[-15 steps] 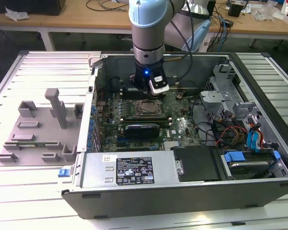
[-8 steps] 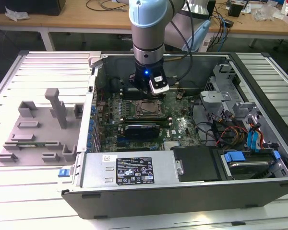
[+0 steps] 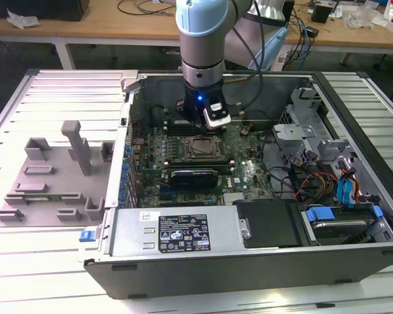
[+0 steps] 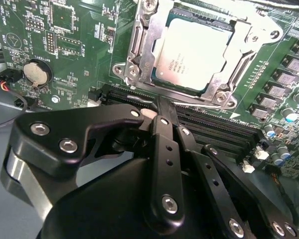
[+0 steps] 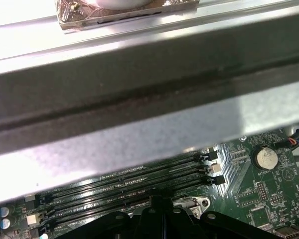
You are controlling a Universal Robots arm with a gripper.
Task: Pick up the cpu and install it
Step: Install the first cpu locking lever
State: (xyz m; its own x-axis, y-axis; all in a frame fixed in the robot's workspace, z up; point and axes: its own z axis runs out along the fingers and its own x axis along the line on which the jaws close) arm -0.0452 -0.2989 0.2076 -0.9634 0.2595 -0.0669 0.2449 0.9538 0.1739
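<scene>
The cpu (image 4: 192,54), a square chip with a silvery top plate, lies flat in the motherboard socket (image 3: 198,149) with the metal retention frame (image 4: 134,47) lying around it. In the exterior view my gripper (image 3: 194,122) hangs low inside the open computer case, just behind the socket. In both wrist views its black fingers meet in a single tip (image 4: 160,105) over the empty memory slots (image 4: 214,130) beside the socket. The gripper (image 5: 159,203) is shut with nothing visible between the fingers. It is apart from the cpu.
A grey moulded fixture (image 3: 52,176) lies on the exterior view's left of the case. Drive cage and cables (image 3: 321,176) crowd the case's right side. A labelled metal cover (image 3: 183,232) spans the front. A metal case wall (image 5: 139,114) and a coin battery (image 5: 265,158) are close by.
</scene>
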